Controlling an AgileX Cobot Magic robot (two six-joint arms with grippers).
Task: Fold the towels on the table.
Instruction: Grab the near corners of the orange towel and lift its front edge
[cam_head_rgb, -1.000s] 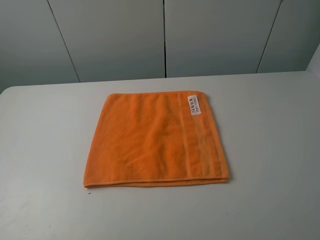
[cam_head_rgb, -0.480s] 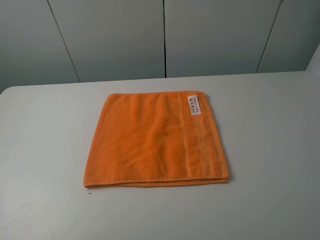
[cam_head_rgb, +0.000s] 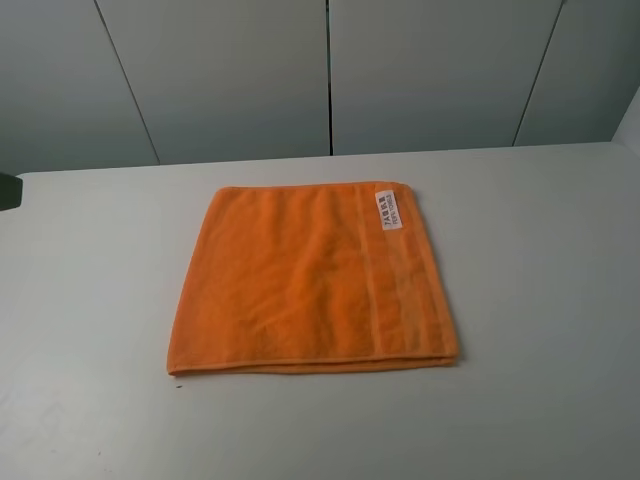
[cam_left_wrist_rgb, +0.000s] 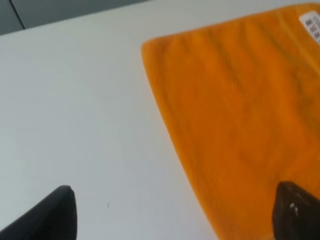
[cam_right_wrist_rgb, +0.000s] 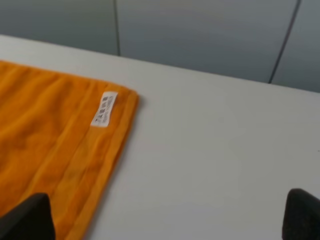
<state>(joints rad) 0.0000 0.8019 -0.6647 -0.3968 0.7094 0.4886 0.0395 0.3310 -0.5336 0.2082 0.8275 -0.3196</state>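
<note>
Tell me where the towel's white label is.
In the exterior high view the white label lies at the far right corner of the orange towel, on its border band.

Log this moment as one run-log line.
phase: pre-grasp | towel: flat on table, ungrasped | left gripper: open, empty | right gripper: open, empty

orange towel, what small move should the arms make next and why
Probably lower the left gripper onto the orange towel's left edge: the towel lies flat, untouched, on the white table, the left gripper's open jaws are still high above it, and the right gripper is open too.
</note>
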